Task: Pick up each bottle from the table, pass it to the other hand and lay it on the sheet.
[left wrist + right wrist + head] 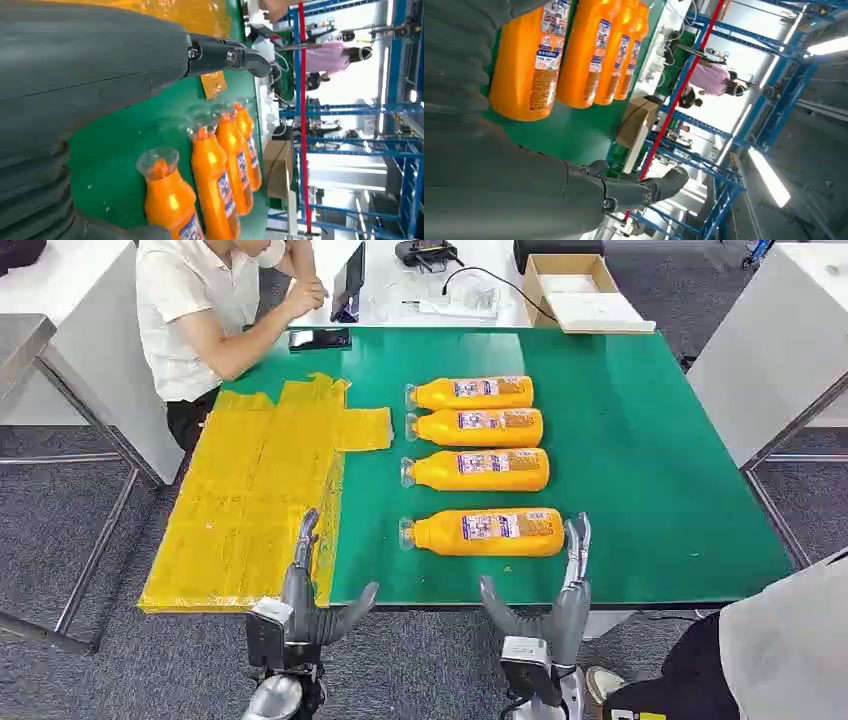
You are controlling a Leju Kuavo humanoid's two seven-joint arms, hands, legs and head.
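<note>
Hovering both hands at the table's near edge, I have my right hand (560,585) spread and empty beside the nearest orange bottle's (485,532) base, ready to grasp; my left hand (310,590), also spread, waits by the yellow sheet (250,490) for the handover.

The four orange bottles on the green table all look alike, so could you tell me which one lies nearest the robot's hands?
The bottle closest to the table's near edge, set slightly apart from the other three.
</note>
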